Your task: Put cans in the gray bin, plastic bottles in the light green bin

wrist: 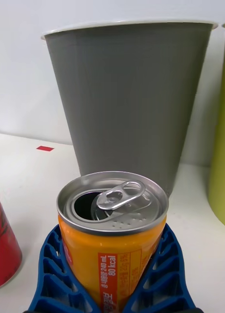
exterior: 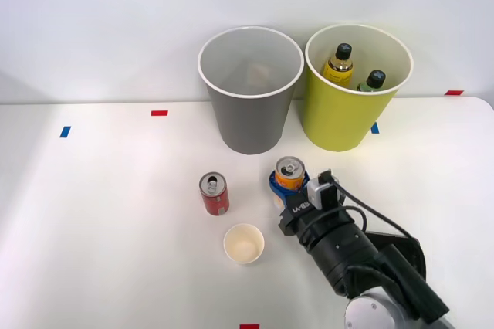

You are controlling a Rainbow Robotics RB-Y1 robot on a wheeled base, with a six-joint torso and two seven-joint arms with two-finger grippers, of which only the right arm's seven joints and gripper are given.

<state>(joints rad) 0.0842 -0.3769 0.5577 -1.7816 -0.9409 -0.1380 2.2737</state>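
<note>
The orange can [wrist: 112,234], smooth metal with an opened silver top, stood clasped between the right gripper's [wrist: 112,288] ribbed blue fingers [wrist: 56,274].

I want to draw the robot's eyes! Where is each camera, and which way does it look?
Front view: sits above the arms, looking forward and down at the table; the right arm and right gripper show.
Right wrist view: rides on the right arm's wrist, facing the gray bin; its blue fingers hug the orange can.
Both share the orange can, red can, gray bin and light green bin.
</note>
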